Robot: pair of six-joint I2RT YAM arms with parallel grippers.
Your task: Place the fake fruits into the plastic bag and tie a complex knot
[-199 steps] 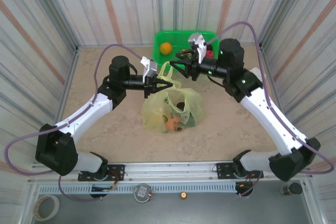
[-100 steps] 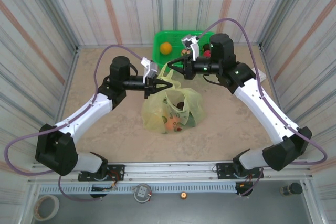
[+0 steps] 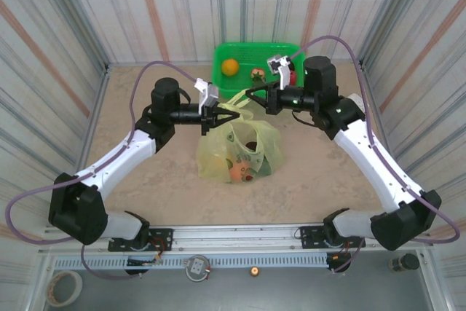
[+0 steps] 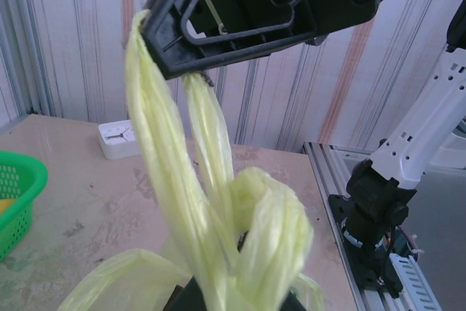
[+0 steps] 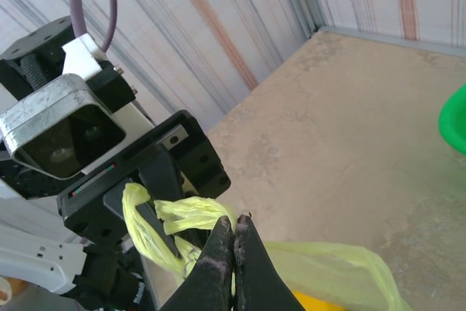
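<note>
The yellow-green plastic bag stands mid-table with fake fruits inside, an orange one and a dark one. Three more fruits lie in the basket: orange, reddish and red. My left gripper is shut on a twisted handle, its own tips at the bottom of the left wrist view. My right gripper is shut on the other handle strand, which hangs from its jaws. In the right wrist view its shut tips pinch the handle beside the left gripper.
A rigid green basket sits against the back wall, its edge near in the left wrist view. A small white box lies by the wall. Corrugated walls enclose the table; the arms' base rail runs along the near edge.
The right gripper came down from above the basket, closed on the bag's handle and drew back a little to the right. The left arm held still.
</note>
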